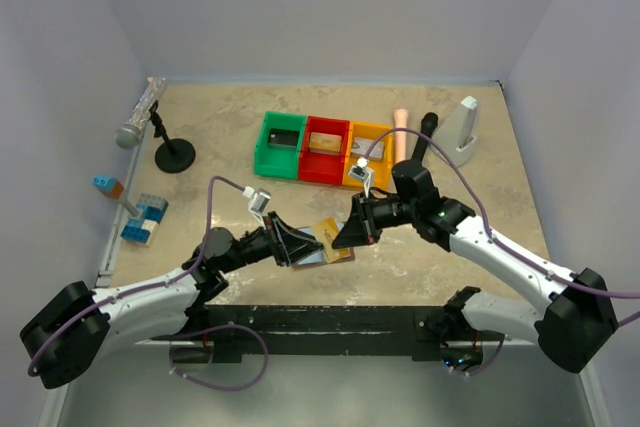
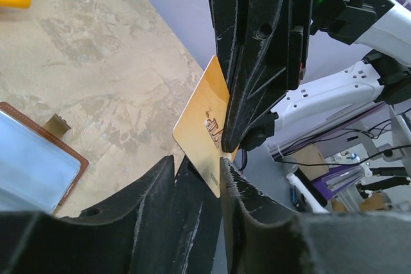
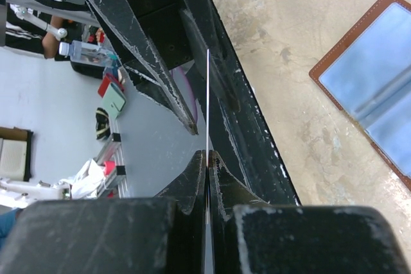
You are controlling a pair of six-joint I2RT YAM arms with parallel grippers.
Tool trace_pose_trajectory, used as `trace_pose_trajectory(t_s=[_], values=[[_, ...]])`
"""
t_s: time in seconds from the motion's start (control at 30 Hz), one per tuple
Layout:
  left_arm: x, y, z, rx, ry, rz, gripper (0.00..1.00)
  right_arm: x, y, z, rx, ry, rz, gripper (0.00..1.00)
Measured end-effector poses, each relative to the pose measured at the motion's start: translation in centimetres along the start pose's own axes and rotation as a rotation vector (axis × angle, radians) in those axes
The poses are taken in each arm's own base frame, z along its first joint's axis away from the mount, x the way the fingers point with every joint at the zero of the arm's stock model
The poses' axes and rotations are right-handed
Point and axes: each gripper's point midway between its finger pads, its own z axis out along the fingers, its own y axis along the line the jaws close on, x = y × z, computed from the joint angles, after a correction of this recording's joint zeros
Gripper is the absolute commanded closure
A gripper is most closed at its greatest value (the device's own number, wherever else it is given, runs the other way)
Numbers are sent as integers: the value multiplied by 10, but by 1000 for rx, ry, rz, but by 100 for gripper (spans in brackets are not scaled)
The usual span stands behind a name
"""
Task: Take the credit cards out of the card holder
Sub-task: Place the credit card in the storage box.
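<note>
A tan-gold credit card (image 2: 202,126) is held on edge above the table between the two grippers. My right gripper (image 3: 207,153) is shut on it, and its edge shows as a thin line (image 3: 207,94). My left gripper (image 2: 198,162) is open, with the card's lower corner between its fingers and a gap on one side. In the top view the left gripper (image 1: 292,244) and the right gripper (image 1: 350,228) meet at the card (image 1: 328,231). The card holder (image 1: 325,255) lies open on the table beneath them. Its grey-blue lining and brown rim show in the left wrist view (image 2: 32,165) and the right wrist view (image 3: 379,88).
A green bin (image 1: 279,144), a red bin (image 1: 326,150) and a yellow bin (image 1: 365,155) stand in a row behind. A microphone on a stand (image 1: 140,122) and toy blocks (image 1: 145,217) are at the left. A white object (image 1: 467,125) and a pink cylinder (image 1: 400,119) are at the back right.
</note>
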Motion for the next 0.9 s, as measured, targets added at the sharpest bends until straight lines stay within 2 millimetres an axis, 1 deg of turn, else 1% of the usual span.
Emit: trace_pose_trajectory(t_s=[0.07,0.17,0.23,0.37,0.43,0.7,0.9], values=[[0,-2,0,9,1,0,75,-1,0,0,-2,-2,-3,100],[1,-3,0,17,7,0,80,-1,0,1,-4,-2,-5,100],[1,-4,0,24,10,-4,80,-1,2,1,-12,-1,-8,100],[2,-9,0,50,12,-6,74,-2,6,1,-38,2,-19,100],[3,-10,0,61,15,-11,74,-2,8,1,-50,4,-23,100],[7,-14,0,98,29,-28,85,-4,10,2,-65,0,-20,100],[8,-17,-2,119,24,-30,88,-5,11,2,-70,-2,-25,100]])
